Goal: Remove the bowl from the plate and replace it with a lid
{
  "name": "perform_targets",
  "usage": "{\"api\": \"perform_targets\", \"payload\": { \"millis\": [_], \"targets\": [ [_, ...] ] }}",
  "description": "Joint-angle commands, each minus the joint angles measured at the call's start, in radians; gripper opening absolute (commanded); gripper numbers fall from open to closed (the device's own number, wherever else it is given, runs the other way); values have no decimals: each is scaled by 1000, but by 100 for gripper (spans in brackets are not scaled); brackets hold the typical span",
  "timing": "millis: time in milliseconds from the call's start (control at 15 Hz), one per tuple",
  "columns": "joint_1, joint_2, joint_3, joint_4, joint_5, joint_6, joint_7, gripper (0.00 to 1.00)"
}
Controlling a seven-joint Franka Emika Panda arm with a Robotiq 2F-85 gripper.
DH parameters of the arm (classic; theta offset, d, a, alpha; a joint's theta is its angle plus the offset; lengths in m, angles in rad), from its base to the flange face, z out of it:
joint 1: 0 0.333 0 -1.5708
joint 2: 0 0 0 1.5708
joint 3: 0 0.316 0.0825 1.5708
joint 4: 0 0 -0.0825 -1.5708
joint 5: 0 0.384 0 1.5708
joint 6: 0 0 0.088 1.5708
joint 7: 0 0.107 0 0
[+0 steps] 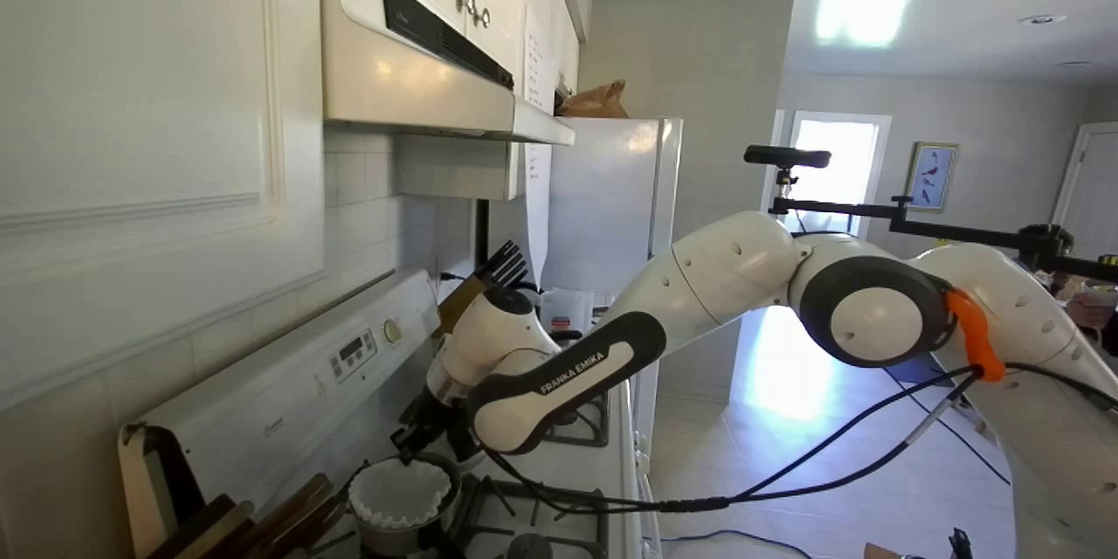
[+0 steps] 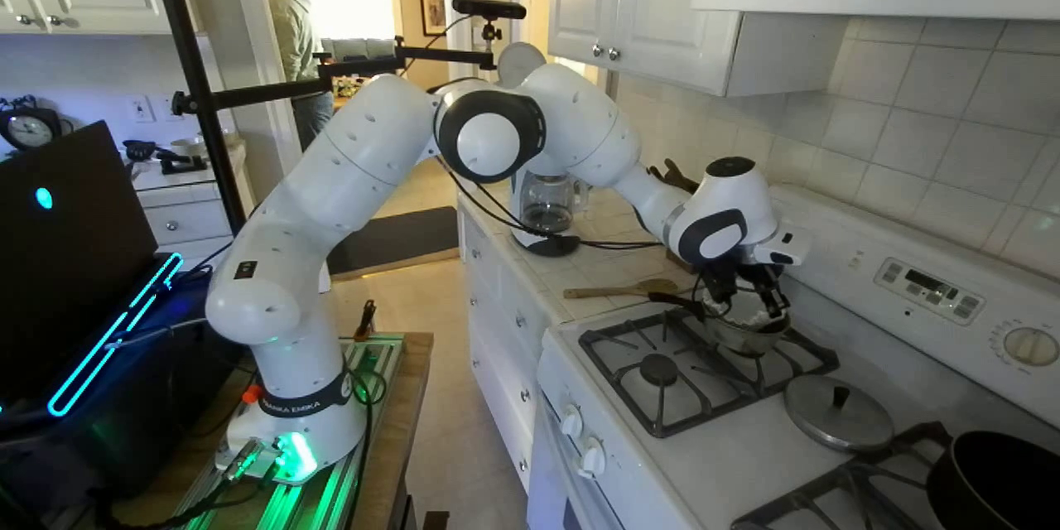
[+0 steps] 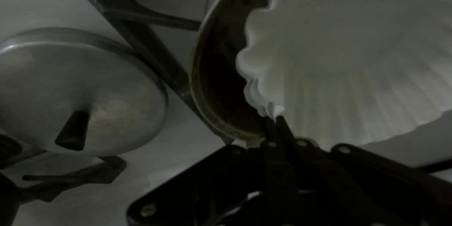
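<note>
My gripper point(image 3: 277, 119) pinches the white fluted coffee filter point(image 3: 339, 49) by its rim.
It's at the mouth of the saucepan point(image 3: 219, 77), seated or raised I can't tell; the grey lid point(image 2: 828, 418) lies on the stove point(image 2: 687, 447), near the dark pot point(image 2: 998, 476).

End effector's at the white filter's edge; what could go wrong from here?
The end effector seems to pinch the coffee filter only at its edge, so it might slip or tear. That edge looks layered, so several filters could lift together. The saucepan, its rim close by, might get bumped.
</note>
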Motion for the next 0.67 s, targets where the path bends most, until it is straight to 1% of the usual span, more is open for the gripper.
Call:
{"api": "perform_targets", "payload": {
  "millis": [0, 200, 333, 467, 600],
  "targets": [
    [-21, -71, 6, -23, 31, -15, 33, 0],
    [-29, -113, -4, -33, 37, -22, 74, 0],
    [-43, -135, 6, -36, 53, -31, 94, 0],
    [-63, -154, 29, -41, 92, -40, 106, 0],
    [-93, -182, 71, -61, 149, -64, 84, 0]
  ]
}}
